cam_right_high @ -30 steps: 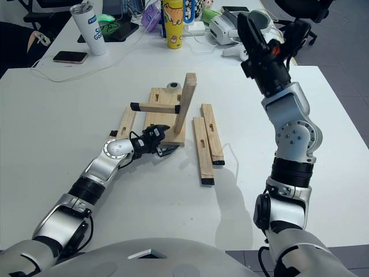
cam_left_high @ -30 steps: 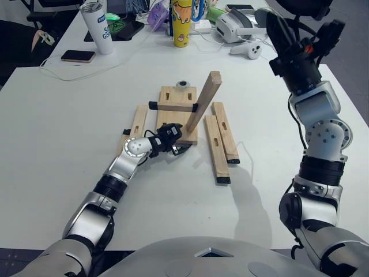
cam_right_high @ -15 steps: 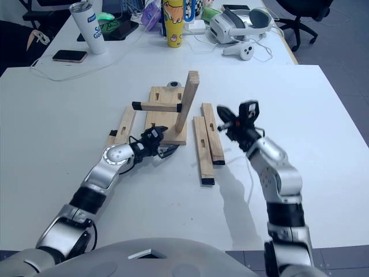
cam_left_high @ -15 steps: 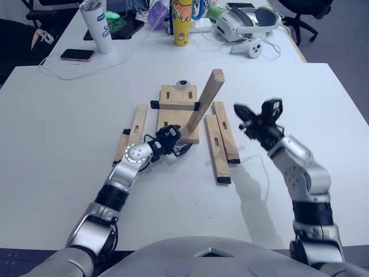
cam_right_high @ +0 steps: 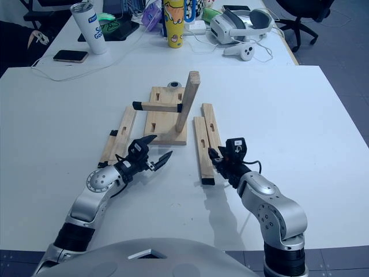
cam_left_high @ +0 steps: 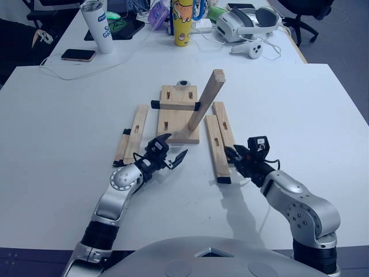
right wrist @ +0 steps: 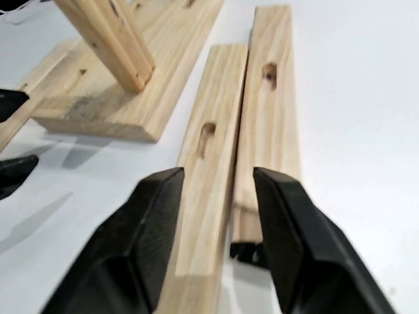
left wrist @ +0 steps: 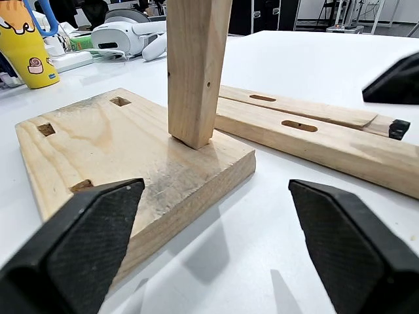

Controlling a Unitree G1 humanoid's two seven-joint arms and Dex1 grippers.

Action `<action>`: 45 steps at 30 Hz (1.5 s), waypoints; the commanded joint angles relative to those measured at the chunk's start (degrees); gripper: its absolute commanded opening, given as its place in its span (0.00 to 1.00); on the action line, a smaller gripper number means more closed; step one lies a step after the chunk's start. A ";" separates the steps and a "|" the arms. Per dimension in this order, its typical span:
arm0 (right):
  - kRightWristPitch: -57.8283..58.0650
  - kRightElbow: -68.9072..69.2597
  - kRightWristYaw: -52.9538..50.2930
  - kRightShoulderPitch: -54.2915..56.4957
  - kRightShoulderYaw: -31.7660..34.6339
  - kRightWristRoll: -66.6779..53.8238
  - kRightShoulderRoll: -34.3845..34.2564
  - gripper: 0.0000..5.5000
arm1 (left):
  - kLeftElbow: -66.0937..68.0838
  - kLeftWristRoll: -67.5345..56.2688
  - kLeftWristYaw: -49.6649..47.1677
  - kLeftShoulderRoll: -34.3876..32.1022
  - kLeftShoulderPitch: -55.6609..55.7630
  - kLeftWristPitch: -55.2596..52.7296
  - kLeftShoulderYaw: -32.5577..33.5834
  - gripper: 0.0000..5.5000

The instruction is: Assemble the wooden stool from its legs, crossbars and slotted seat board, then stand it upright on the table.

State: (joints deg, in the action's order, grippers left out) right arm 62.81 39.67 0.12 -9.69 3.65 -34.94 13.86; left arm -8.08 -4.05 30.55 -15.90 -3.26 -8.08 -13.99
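While the left end effector (cam_left_high: pixel 174 148) hangs wide open just near of the slotted seat board (cam_left_high: pixel 170 122), the right end effector (cam_left_high: pixel 235 156), part open, seemingly straddles the near end of a loose leg (cam_left_high: pixel 216 147) lying lengthwise near-to-far, right of the board.

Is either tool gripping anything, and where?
Nothing is held. The left tool is open just short of the seat board; the right tool is open at the near ends of the loose legs.
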 commanded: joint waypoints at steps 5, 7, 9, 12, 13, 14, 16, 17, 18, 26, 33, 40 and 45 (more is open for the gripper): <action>9.54 3.17 -2.16 -0.38 0.39 -1.15 -1.45 0.55 | -1.57 -0.51 0.08 0.00 0.01 -1.74 -0.47 0.74; 11.01 3.82 -2.17 -1.10 0.75 -1.55 -2.09 0.55 | -2.17 -0.74 0.09 0.05 -0.33 -2.15 -0.55 0.74; 12.41 4.14 -2.16 -1.13 0.81 -1.28 -1.91 0.55 | -2.66 -0.69 0.01 0.08 -0.70 -2.58 -0.83 0.74; 13.38 3.65 -2.88 -0.43 -1.32 0.20 -2.15 0.55 | -2.98 -0.77 0.11 0.08 -0.90 -3.07 -1.23 0.74; 13.51 3.73 -3.15 -0.33 -1.53 0.47 -2.75 0.55 | -2.94 -0.81 0.25 0.07 -0.75 -3.21 -1.32 0.74; 13.74 4.04 -3.17 -0.26 -1.45 0.42 -3.44 0.55 | -2.93 -0.86 0.37 0.05 -0.58 -3.39 -1.38 0.74; 14.23 4.69 -3.51 -0.01 -2.00 1.27 -3.70 0.55 | -2.91 -1.02 0.67 -0.13 -0.36 -3.67 -1.48 0.74; 14.21 5.08 -3.49 0.33 -2.77 2.06 -2.78 0.55 | -2.96 -1.06 0.69 -0.15 -0.32 -3.80 -1.55 0.74; 14.39 5.39 -3.40 0.65 -3.63 2.81 -1.77 0.55 | -3.07 -1.07 0.62 -0.13 -0.39 -3.92 -1.61 0.74; 12.49 1.85 -0.54 2.62 -7.19 8.05 5.83 0.55 | -2.56 -0.71 -0.98 1.31 -0.83 -3.93 -2.33 0.74; 8.41 1.29 3.53 7.80 -1.23 5.46 2.69 0.55 | -1.45 -0.79 -1.79 2.48 -0.85 -3.06 -2.14 0.74; 8.54 2.98 5.84 7.87 -2.94 5.63 4.16 0.55 | -0.23 -0.26 -2.18 3.08 -1.26 -2.23 -2.93 0.74; 7.11 0.32 6.23 5.03 -5.25 7.45 4.75 0.55 | -0.24 -0.44 -1.29 2.64 -0.74 -2.49 -3.24 0.74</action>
State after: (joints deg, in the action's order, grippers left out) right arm 70.29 40.94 6.01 -3.26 -1.08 -27.82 18.86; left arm -8.67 -4.76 28.88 -12.79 -4.28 -10.61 -16.98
